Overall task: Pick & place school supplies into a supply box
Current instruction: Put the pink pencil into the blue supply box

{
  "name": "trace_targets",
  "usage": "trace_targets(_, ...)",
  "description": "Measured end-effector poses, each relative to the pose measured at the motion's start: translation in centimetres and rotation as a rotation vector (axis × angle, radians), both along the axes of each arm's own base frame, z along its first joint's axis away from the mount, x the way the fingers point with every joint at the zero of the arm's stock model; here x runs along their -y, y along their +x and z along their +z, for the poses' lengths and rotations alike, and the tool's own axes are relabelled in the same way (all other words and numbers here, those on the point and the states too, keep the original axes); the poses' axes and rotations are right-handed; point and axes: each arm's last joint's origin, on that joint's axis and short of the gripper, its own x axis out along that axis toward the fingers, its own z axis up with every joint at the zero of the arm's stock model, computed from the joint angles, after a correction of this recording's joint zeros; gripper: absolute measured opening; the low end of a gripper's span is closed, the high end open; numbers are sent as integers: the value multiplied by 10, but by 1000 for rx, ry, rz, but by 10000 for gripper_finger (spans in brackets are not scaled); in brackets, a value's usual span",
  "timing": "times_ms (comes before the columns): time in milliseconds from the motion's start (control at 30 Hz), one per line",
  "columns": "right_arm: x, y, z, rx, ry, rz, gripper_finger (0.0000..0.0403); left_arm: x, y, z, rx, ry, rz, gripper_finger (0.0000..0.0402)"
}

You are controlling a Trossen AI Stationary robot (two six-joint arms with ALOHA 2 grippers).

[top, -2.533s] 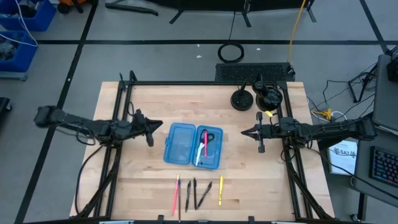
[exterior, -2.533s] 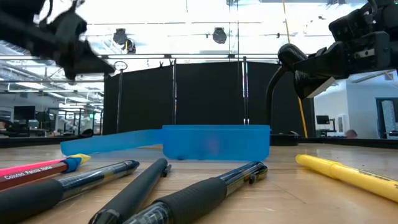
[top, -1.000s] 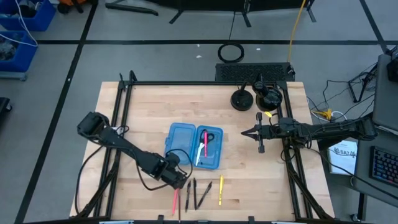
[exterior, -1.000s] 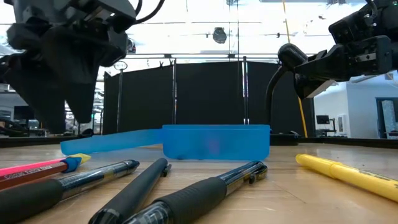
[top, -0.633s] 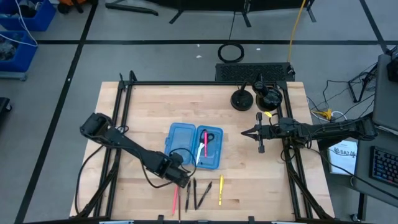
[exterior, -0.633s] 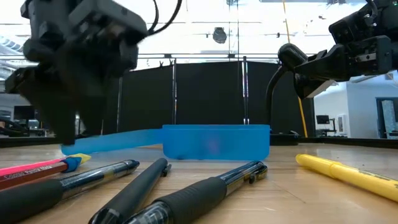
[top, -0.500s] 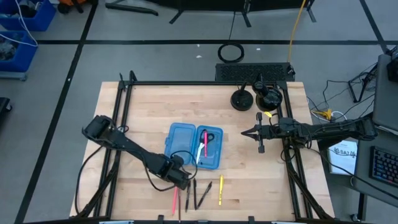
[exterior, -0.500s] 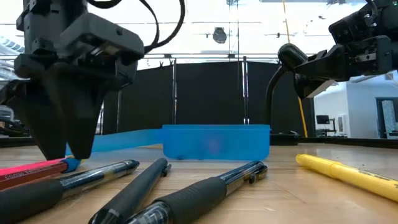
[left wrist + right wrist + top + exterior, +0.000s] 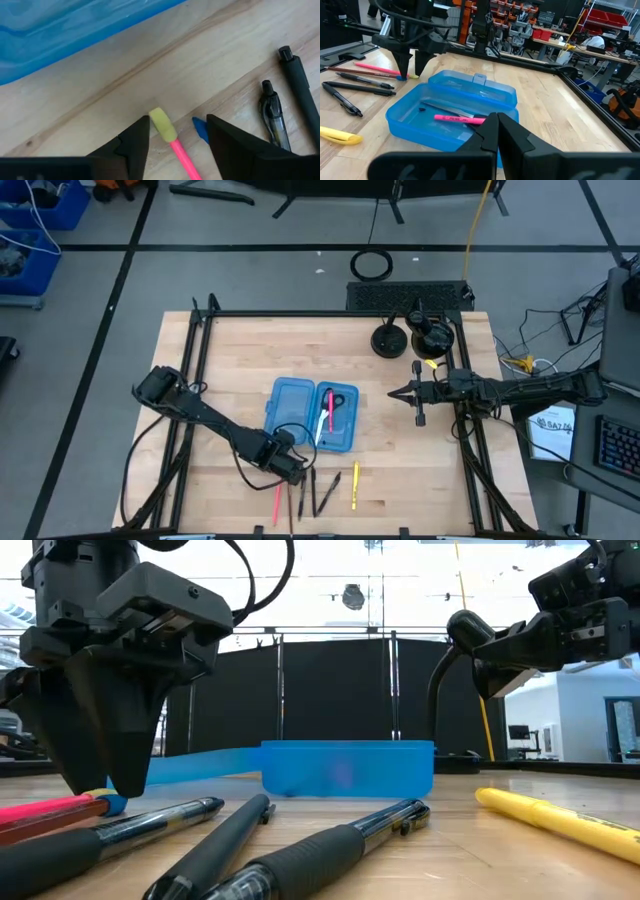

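The left gripper (image 9: 291,472) is lowered to the table (image 9: 400,420) just in front of the blue box (image 9: 310,416), at the head of the row of pens. Its fingers (image 9: 131,142) are parted and set on either side of the pink pencil (image 9: 172,142) (its yellow tip and the blue tip of a separate red-brown pencil both visible between them), but no closed grip on it can be seen. Two black pens (image 9: 287,115) lie just beside it, and a yellow pen (image 9: 355,486) farther along. Inside the open box a pink pen (image 9: 460,119) is already lying. The right gripper (image 9: 419,401) is held beside the box, well apart from it, with its fingers pressed together on nothing.
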Motion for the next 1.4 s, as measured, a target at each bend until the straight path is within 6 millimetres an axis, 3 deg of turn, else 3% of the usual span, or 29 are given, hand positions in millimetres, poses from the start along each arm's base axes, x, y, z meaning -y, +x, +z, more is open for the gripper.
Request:
trace_targets(200,0,0,0,0,1,0,0,0,0,-1,17,30,-11,153)
trace_targets(533,0,0,0,0,8,-1,0,-6,-1,10,73,107,-45,196)
trace_targets(733,0,0,0,0,8,-1,0,-9,-7,12,28,132,-20,192)
trace_targets(1400,0,0,0,0,16,-1,0,15,-14,14,53,38,24,186)
